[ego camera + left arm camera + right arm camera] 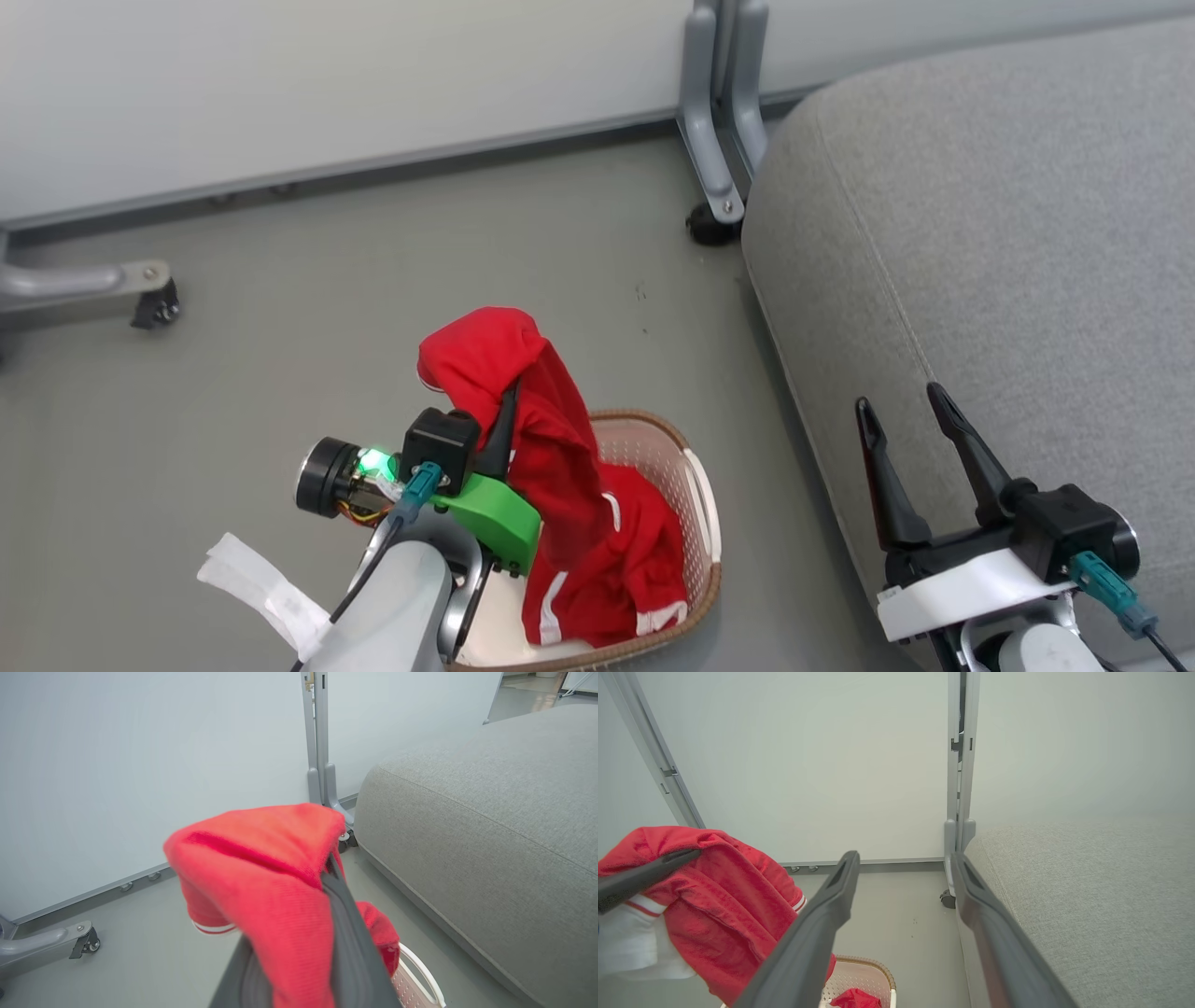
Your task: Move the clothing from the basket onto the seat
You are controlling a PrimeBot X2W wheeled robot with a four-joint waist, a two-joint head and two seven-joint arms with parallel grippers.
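Clothing (pixel 560 439) hangs from your left gripper (pixel 509 411), which is pinched tight on a red fold near the middle of the head view, above the left part of the basket (pixel 707 523). From that pinch the cloth runs down and to the right, its long axis slanting toward the lower middle of the frame. There the striped lower folds lie inside the basket; whether they belong to the same garment or a second one you cannot tell. What matters for your next move is that the seat (pixel 980 233) lies wholly to the right of the gripper, on the right side of the frame, with a strip of floor (pixel 728 355) between basket and cushion edge. So judge the carry as a sweep rightward, and lift enough first that the trailing end clears the rim. Your right gripper (pixel 898 397), fingers spread and empty, sits at the lower right over the seat's edge, nearer the seat but well apart from the cloth.
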